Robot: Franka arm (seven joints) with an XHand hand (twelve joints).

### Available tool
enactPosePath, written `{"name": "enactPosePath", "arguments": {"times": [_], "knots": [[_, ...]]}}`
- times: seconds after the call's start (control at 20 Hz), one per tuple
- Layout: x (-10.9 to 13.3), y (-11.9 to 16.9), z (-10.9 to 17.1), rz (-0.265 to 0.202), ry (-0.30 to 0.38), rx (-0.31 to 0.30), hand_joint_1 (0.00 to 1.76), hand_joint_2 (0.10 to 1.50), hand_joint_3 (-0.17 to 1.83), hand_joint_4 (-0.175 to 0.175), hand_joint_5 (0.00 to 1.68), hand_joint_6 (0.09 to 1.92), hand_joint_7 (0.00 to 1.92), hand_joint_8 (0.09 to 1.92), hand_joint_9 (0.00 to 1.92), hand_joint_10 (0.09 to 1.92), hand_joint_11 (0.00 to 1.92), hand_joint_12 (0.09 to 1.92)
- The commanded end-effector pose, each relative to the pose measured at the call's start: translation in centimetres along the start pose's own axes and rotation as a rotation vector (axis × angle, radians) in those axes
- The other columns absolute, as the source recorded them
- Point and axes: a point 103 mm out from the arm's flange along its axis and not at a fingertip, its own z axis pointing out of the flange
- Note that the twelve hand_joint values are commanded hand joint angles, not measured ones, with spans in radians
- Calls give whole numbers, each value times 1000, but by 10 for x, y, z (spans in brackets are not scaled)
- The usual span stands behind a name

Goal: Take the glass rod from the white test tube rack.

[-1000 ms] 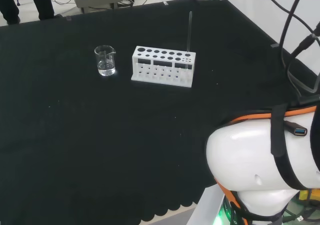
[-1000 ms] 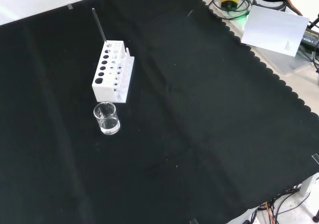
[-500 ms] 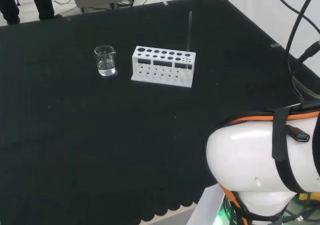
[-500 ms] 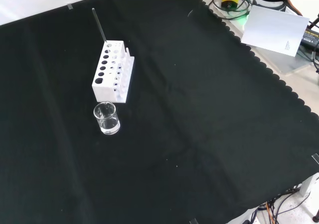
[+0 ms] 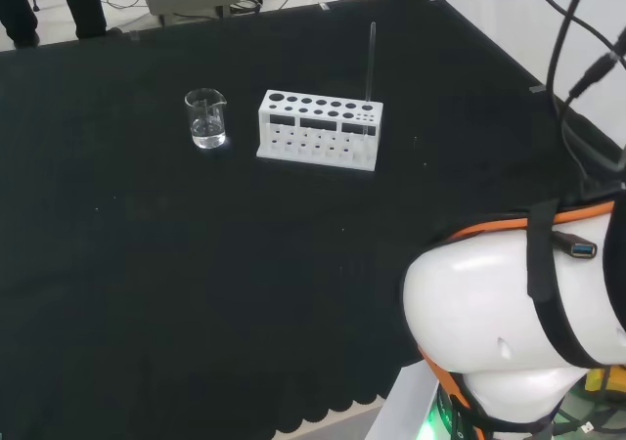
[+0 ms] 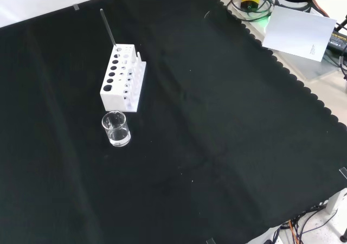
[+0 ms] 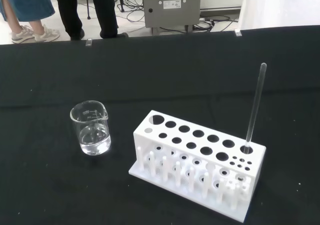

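We see a white plastic test tube rack (image 5: pixel 320 129) with rows of round holes standing on the black cloth of the bench (image 5: pixel 196 264), toward the far edge in the head view and toward the upper left corner of the cloth in the front view (image 6: pixel 123 77). A thin, clear glass rod (image 5: pixel 371 61) stands nearly upright in a hole at one end of the rack: the right end in the head view, the farther end in the front view (image 6: pixel 109 30). In the wrist view the rod (image 7: pixel 255 106) leans slightly and rises well above the top of the rack (image 7: pixel 197 162).

A small clear glass beaker (image 5: pixel 205 118) with a little clear liquid in its bottom stands near the rack's other end, apart from it. In the front view the beaker (image 6: pixel 116 128) sits just nearer to us than the rack; in the wrist view it (image 7: pixel 90 127) stands beside the rack without touching.

We see a large white link of the arm (image 5: pixel 509 332) at the head view's lower right. We cannot tell whether the robot hand is open or closed.
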Motion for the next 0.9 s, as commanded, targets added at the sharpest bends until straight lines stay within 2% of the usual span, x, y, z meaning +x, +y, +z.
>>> {"name": "enactPosePath", "arguments": {"times": [0.05, 0.3, 0.9], "knots": [[-17, 40, -6, -13, 57, -17, 632, 864, 480, -138, 141, 87, 39, 858, 175, 901, 0, 1442], [-14, 64, -3, -17, 37, -19, 633, 864, 481, -141, 153, 87, 52, 868, 216, 913, 0, 1455], [-27, 118, 12, -2, 0, -13, 638, 863, 489, -150, 186, 87, 134, 910, 464, 934, 74, 1513]]}}
